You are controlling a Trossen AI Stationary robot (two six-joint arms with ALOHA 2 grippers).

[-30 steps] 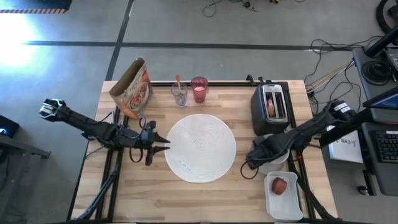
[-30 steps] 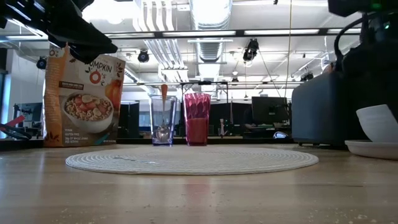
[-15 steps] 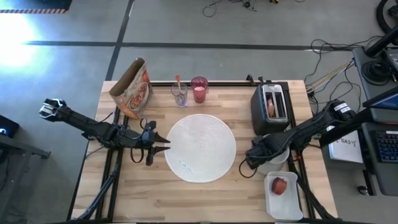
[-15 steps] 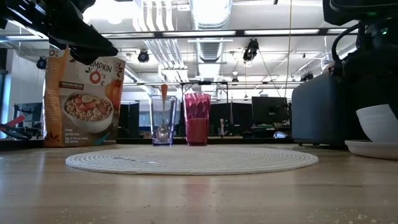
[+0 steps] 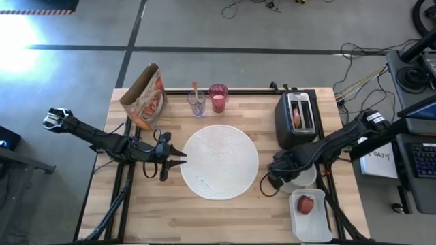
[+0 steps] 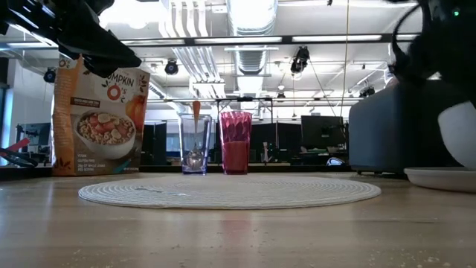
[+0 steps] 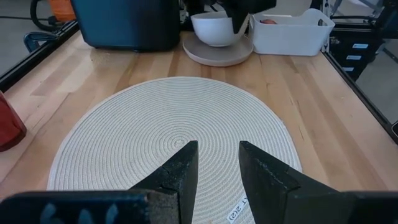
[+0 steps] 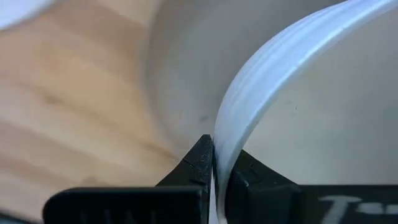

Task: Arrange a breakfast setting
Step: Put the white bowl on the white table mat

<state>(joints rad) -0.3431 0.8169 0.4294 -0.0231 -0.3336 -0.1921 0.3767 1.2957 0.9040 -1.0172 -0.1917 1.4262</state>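
A small white bowl is over a beige plate at the table's right side, and my right gripper is shut on it. A round white woven placemat lies flat in the middle of the table. My left gripper hovers open over the mat's left edge, with nothing between its fingers. At the far edge stand a cereal box, a clear glass with an orange-handled spoon and a pink tumbler. My right gripper pinches the bowl's rim between its two fingers, one on the inner wall and one on the outer. The fingers come from above, pointing steeply down. In the low view the bowl hangs tilted, just above the plate.
A black toaster with a bagel in its slot stands at the far right. A white tray holding a red apple sits at the near right corner. Bare wood lies in front of the mat.
My right gripper has shut on the bowl's rim, risen a little and rolled. The bowl, which sat on the plate, now stands higher and tipped.
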